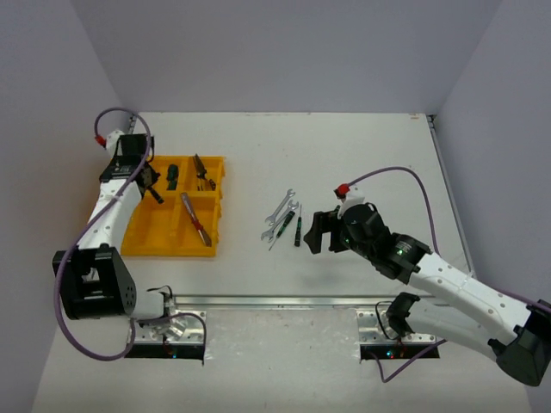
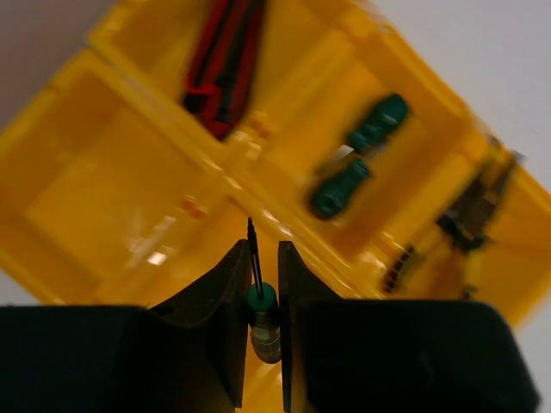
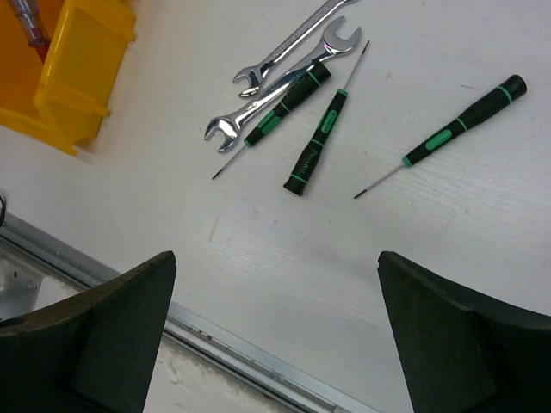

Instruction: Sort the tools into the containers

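- Hanging over the yellow tray point(image 1: 142, 237) near the table's left edge, the left pincer point(image 1: 151, 182) is well apart from the right pincer point(image 1: 317, 232) in the top view. The right pincer hovers beside the loose tools point(image 1: 284, 219) mid-table, so a clash between the arms looks unlikely.
- Also in the top view, the right arm hides part of that group. A descent judged from this view alone could land on a tool that cannot be seen.
- In the left wrist view, the left pincer is nearly closed on a small green-handled screwdriver point(image 2: 261, 299) with its tip pointing away. It seems to be above a divider wall.
- Letting go there could tip the screwdriver into the wrong compartment. The two green handles point(image 2: 340, 188) one compartment over look like its proper company.
- The hold is on the handle alone, so a quick swing might swivel the tool or let it slip.
- In the right wrist view, the right pincer stands wide open and empty over bare table, short of the two wrenches point(image 3: 258, 104) and three screwdrivers.
- One screwdriver point(image 3: 291, 99) lies touching a wrench, and closing on it could drag both.
- The lone screwdriver point(image 3: 456, 129), lying apart, looks the safer pick.
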{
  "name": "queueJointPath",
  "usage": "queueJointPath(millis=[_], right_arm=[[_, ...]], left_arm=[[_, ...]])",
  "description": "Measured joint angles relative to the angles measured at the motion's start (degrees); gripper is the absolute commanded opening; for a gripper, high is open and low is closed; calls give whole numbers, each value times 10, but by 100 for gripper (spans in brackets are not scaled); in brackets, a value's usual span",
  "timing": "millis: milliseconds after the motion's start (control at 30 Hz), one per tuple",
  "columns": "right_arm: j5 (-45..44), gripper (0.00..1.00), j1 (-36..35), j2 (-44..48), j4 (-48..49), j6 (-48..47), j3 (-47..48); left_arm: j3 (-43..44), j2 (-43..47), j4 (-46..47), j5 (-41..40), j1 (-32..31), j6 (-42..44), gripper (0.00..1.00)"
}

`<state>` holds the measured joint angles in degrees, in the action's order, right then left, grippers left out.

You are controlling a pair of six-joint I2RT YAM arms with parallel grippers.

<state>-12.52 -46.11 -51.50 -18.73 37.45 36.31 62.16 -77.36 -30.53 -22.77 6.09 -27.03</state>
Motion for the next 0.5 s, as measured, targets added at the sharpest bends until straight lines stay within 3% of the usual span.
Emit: queueJointPath(millis=[167, 500], right_arm=[[11, 99, 0, 31, -6, -2, -39], [72, 99, 0, 28, 25, 1, -59]], left_arm=[[16, -64, -19, -94, 118, 35, 0], [54, -196, -14, -271, 140, 39, 3]])
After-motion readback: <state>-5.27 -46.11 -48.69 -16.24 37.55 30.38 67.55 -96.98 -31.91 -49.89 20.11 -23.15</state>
